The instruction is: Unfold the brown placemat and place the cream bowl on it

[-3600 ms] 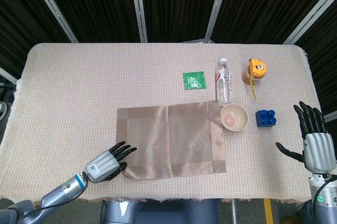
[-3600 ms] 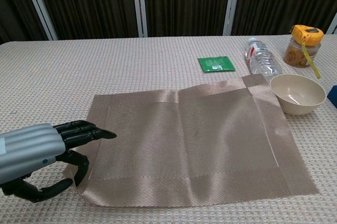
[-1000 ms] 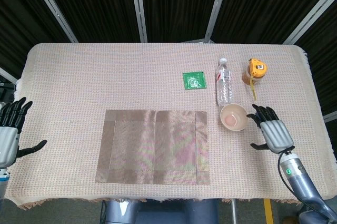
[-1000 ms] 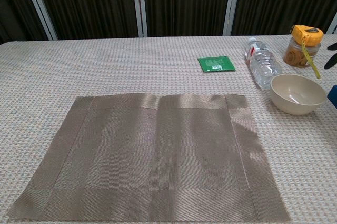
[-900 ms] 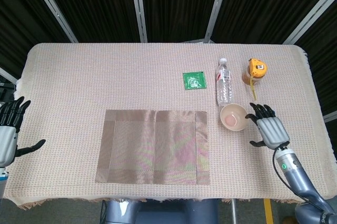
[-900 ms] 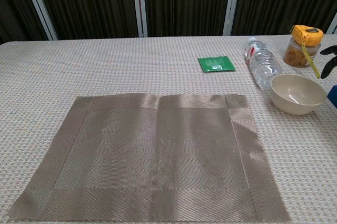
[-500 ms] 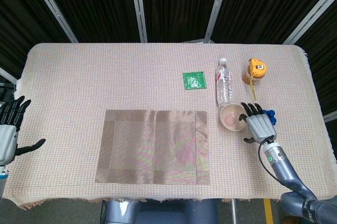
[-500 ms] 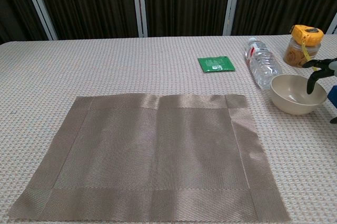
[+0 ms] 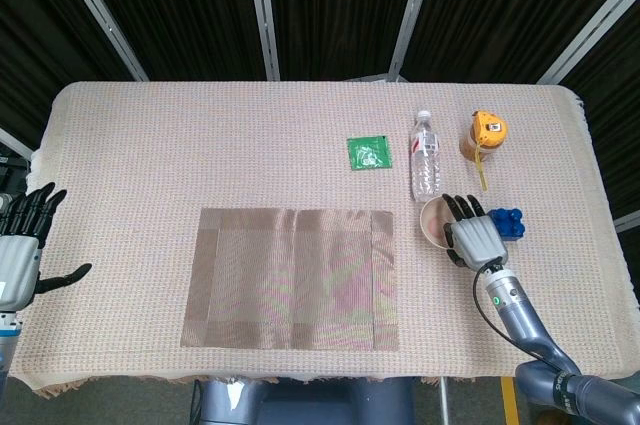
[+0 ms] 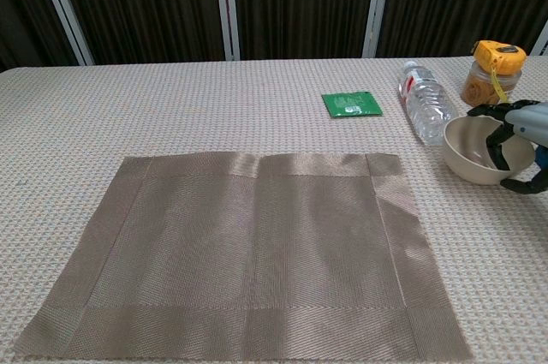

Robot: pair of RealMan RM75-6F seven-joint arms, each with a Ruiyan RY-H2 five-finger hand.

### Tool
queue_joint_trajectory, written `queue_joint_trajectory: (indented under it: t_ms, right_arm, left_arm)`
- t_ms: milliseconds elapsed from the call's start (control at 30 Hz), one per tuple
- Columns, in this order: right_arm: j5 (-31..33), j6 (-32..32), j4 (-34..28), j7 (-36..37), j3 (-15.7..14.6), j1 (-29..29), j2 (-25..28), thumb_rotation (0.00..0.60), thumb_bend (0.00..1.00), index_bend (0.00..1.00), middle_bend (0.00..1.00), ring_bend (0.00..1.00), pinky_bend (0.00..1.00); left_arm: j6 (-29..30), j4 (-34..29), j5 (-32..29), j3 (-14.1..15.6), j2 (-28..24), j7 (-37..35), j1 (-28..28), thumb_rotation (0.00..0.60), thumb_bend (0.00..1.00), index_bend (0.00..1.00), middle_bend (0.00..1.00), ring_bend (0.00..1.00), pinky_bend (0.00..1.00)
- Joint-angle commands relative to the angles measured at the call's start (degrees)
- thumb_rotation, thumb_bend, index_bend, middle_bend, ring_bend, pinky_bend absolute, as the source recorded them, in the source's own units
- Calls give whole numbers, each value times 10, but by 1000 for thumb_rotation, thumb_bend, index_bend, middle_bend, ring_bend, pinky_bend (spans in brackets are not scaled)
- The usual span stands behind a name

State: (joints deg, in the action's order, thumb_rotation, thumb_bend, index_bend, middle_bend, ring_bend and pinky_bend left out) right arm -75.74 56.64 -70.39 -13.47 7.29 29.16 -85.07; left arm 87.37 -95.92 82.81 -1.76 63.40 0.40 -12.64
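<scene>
The brown placemat [image 9: 290, 275] lies unfolded and flat on the front middle of the table, and the chest view shows it [image 10: 248, 253] filling the foreground. The cream bowl [image 9: 432, 223] stands on the tablecloth just off the mat's far right corner. My right hand [image 9: 473, 235] covers the bowl's right side. In the chest view its fingers [image 10: 495, 137] reach over the rim into the bowl [image 10: 469, 146] and the thumb sits outside the wall. My left hand [image 9: 20, 245] hangs open off the table's left edge, holding nothing.
A clear water bottle [image 9: 427, 155] lies just behind the bowl. A green packet [image 9: 369, 153] is to its left and an orange jar with a yellow tape measure [image 9: 485, 133] to its right. A blue block [image 9: 506, 221] sits right of my right hand.
My left hand spread the mat, slid it left and withdrew. My right hand has moved left onto the bowl's right rim, its fingers now over the edge.
</scene>
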Motion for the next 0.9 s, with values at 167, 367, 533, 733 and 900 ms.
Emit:
queue_joint_trajectory:
  t_ms: [167, 367, 533, 733, 900]
  right_arm:
    - [-58, 68, -34, 40, 0, -5, 6, 600, 314, 722, 0, 0, 0]
    - [-112, 87, -122, 35, -6, 11, 33, 600, 313, 722, 0, 0, 0]
    - [-113, 21, -214, -3, -3, 56, 40, 600, 312, 722, 0, 0, 0]
    - [-98, -60, -240, -82, 13, 122, 1, 600, 312, 722, 0, 0, 0]
    - [-78, -114, -219, -127, 20, 168, -50, 600, 311, 722, 0, 0, 0]
  left_arm:
    - [-9, 0, 7, -2, 2, -2, 0, 600, 0, 0, 0, 0, 0]
    - [-16, -4, 11, -4, -1, -10, 0, 600, 0, 0, 0, 0, 0]
    - [-19, -6, 14, -6, -4, -15, 1, 600, 0, 0, 0, 0, 0]
    - [-20, -2, 8, -12, -11, -31, 7, 600, 0, 0, 0, 0, 0]
    - [-24, 8, -4, -17, -18, -48, 11, 600, 0, 0, 0, 0, 0]
